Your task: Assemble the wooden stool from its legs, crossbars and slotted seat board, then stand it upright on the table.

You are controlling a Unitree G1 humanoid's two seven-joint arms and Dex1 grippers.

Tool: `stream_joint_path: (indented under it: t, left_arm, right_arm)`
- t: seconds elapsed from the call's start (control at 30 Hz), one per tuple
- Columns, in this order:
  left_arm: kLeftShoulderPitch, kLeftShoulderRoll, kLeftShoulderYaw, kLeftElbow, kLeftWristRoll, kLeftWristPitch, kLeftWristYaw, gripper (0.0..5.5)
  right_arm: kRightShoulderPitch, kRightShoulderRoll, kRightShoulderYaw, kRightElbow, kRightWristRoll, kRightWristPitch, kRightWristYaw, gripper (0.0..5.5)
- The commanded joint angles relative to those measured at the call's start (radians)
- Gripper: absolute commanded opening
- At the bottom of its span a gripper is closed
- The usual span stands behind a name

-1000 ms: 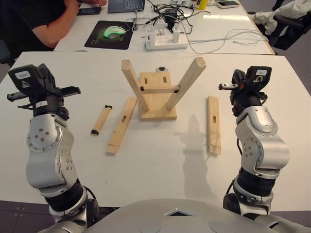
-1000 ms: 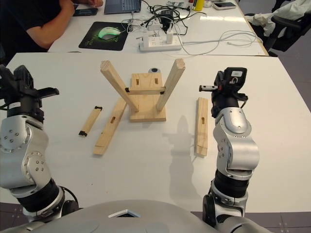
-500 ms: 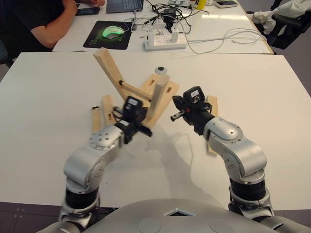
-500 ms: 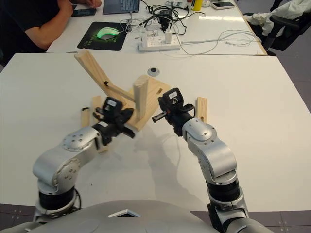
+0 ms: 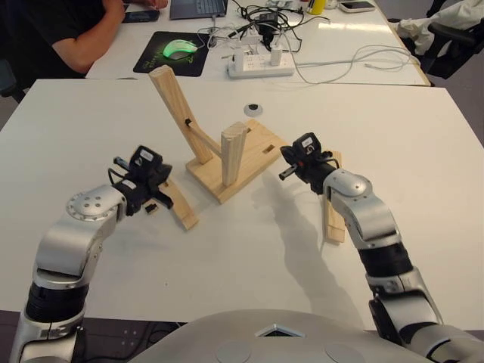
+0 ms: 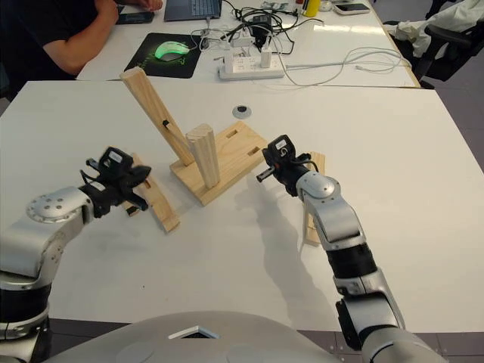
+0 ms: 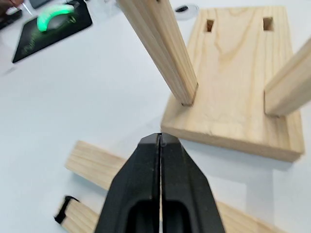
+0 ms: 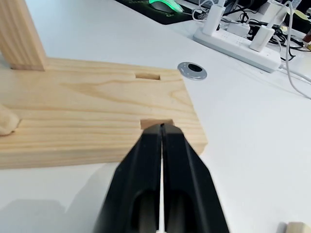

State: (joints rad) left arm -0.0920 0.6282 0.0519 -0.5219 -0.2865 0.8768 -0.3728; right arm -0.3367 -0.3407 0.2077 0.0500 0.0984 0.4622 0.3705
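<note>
White table (image 5: 249, 257), seat board (image 5: 257, 144) flat mid-frame, long axis lower left to upper right, two legs (image 5: 175, 106) plugged in, taller one leaning upper left. Spare leg (image 5: 333, 223) on the right is half hidden under the right arm. Left gripper (image 7: 159, 141) and right gripper (image 8: 162, 128) both pinched tight, holding nothing.

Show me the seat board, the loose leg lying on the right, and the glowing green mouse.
seat board (image 5: 257, 159), left eye view, bare face right of the standing leg.
loose leg (image 5: 331, 227), left eye view, its near end.
mouse (image 5: 180, 50), left eye view, middle of its glowing back.
</note>
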Motion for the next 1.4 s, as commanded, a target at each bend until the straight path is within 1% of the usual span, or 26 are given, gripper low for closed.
stream_joint_path:
  t: [0.03,0.07,0.17,0.2,0.33,0.4,0.47,0.53,0.63,0.73,0.83,0.93,1.07,1.27,1.4]
  left_arm:
    - [-0.09,-0.05,0.089,0.063,0.045,-0.118,0.074,0.02]
    - [-0.104,-0.059,0.098,0.068,0.047,-0.129,0.087,0.02]
    - [-0.134,-0.086,0.114,0.087,0.057,-0.172,0.123,0.02]
    - [-0.137,-0.096,0.115,0.096,0.063,-0.185,0.132,0.02]
    - [-0.146,-0.12,0.089,0.13,0.075,-0.215,0.128,0.02]
    - [-0.15,-0.123,0.09,0.126,0.08,-0.222,0.13,0.02]
    - [-0.158,-0.119,0.099,0.126,0.086,-0.227,0.131,0.02]
    - [-0.166,-0.113,0.116,0.134,0.092,-0.24,0.134,0.02]
    - [-0.161,-0.109,0.136,0.135,0.098,-0.249,0.138,0.02]
    - [-0.133,-0.108,0.167,0.115,0.107,-0.25,0.147,0.02]
    - [-0.111,-0.112,0.185,0.097,0.114,-0.247,0.153,0.02]
    - [-0.087,-0.119,0.201,0.088,0.117,-0.25,0.157,0.02]
    - [-0.066,-0.124,0.218,0.082,0.118,-0.254,0.16,0.02]
    - [-0.076,-0.121,0.222,0.091,0.117,-0.261,0.154,0.02]
    - [-0.084,-0.115,0.221,0.101,0.115,-0.266,0.145,0.02]
  right_arm:
    - [-0.186,0.041,-0.001,0.363,-0.053,-0.183,0.027,0.0]
    - [-0.22,0.043,0.022,0.437,-0.079,-0.222,0.04,0.0]
    - [-0.292,0.078,0.027,0.622,-0.101,-0.318,0.059,0.0]
    - [-0.309,0.093,0.012,0.678,-0.094,-0.348,0.065,0.0]
    - [-0.366,0.105,0.008,0.853,-0.137,-0.443,0.054,0.0]
    - [-0.397,0.095,0.039,0.922,-0.195,-0.421,0.038,0.0]
    - [-0.417,0.083,0.07,0.972,-0.244,-0.326,0.049,0.0]
    - [-0.405,0.065,0.108,0.957,-0.274,-0.224,0.124,0.0]
    - [-0.371,0.042,0.146,0.867,-0.291,-0.127,0.215,0.0]
    - [-0.29,-0.014,0.202,0.657,-0.296,0.015,0.335,0.0]
    - [-0.219,-0.061,0.22,0.461,-0.281,0.136,0.387,0.0]
    - [-0.138,-0.109,0.231,0.208,-0.239,0.277,0.441,0.0]
    - [-0.099,-0.146,0.238,-0.029,-0.18,0.435,0.489,0.0]
    - [-0.095,-0.185,0.245,-0.255,-0.081,0.609,0.528,0.0]
    - [-0.11,-0.162,0.22,-0.341,0.0,0.7,0.522,0.0]
